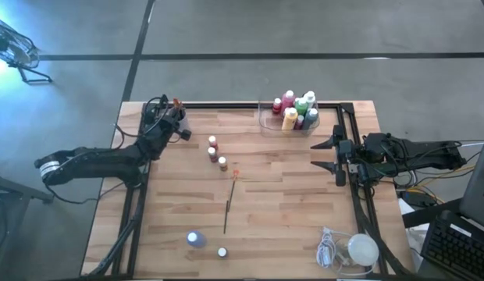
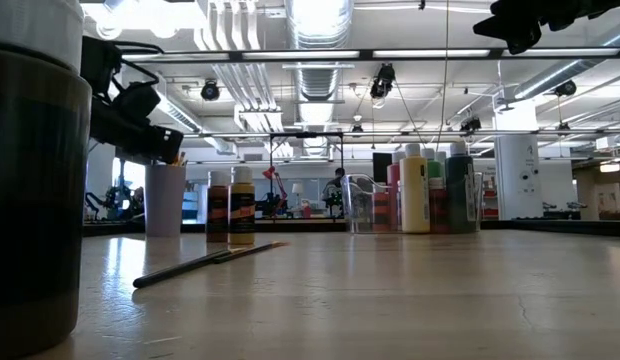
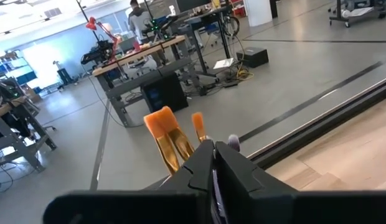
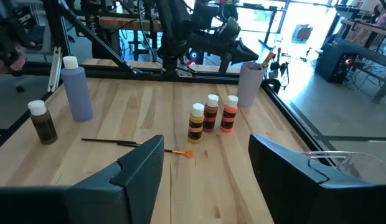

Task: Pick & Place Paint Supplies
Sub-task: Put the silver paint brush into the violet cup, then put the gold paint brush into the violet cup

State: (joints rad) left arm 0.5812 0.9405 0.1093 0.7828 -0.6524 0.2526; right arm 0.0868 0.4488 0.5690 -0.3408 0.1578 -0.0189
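Note:
My left gripper [image 1: 175, 115] hovers at the table's far left corner, above the purple cup [image 2: 165, 200], shut on a paintbrush. More orange-tipped brushes [image 3: 160, 121] stand in the cup. My right gripper [image 1: 326, 154] waits open at the right edge, touching nothing. Three small bottles [image 1: 216, 152] stand upright mid-table. A thin dark paintbrush [image 1: 229, 204] lies flat near them, its orange tip [image 1: 236, 174] toward the far side. A blue bottle [image 1: 196, 239] and a small brown bottle [image 1: 222, 252] stand near the near edge. Several bottles fill the clear tray [image 1: 267, 121]. My left gripper pinches a thin orange-tipped paintbrush just below its gold ferrule [image 3: 203, 138], between the two fingertips. The fingers come roughly level from the table's left side. The brush stands upright, bristles up. Its lower part is hidden behind the fingers [image 3: 199, 174].
A white round lump with a coiled cord [image 1: 353, 250] lies at the near right corner. Black frame rails run along the table's left [image 1: 137, 203], far and right [image 1: 359, 203] edges. Bare wood lies between the loose brush and the right gripper.

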